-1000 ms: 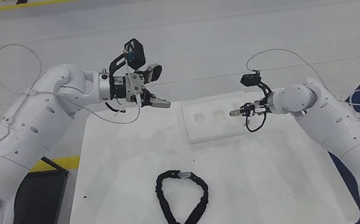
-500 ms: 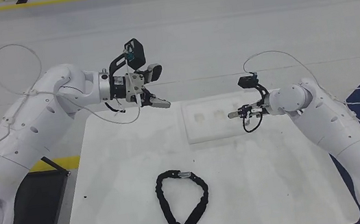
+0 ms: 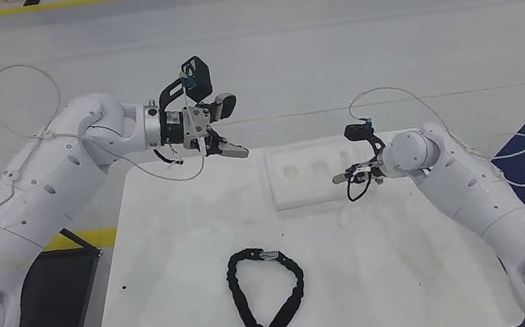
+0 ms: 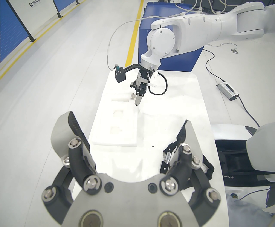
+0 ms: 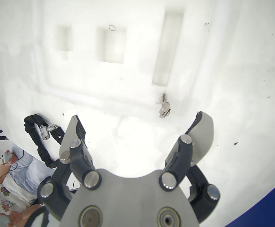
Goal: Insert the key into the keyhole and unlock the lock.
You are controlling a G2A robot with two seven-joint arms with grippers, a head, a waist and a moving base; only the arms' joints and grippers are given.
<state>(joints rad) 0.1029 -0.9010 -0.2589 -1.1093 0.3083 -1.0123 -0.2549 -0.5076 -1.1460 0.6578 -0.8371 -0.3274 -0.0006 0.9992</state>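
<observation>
Your right gripper (image 5: 138,119), fingers spread and empty, sits just short of the key (image 5: 165,109), which lies at the edge of the white foam block (image 3: 297,194) by the end of its long recess (image 5: 167,49). This arm has slid inward toward the block in the last second. Your left gripper (image 4: 128,120), also open and empty, has stayed raised over the table's (image 3: 409,274) far left corner; the chain lock (image 3: 266,292) lies looped at near centre.
</observation>
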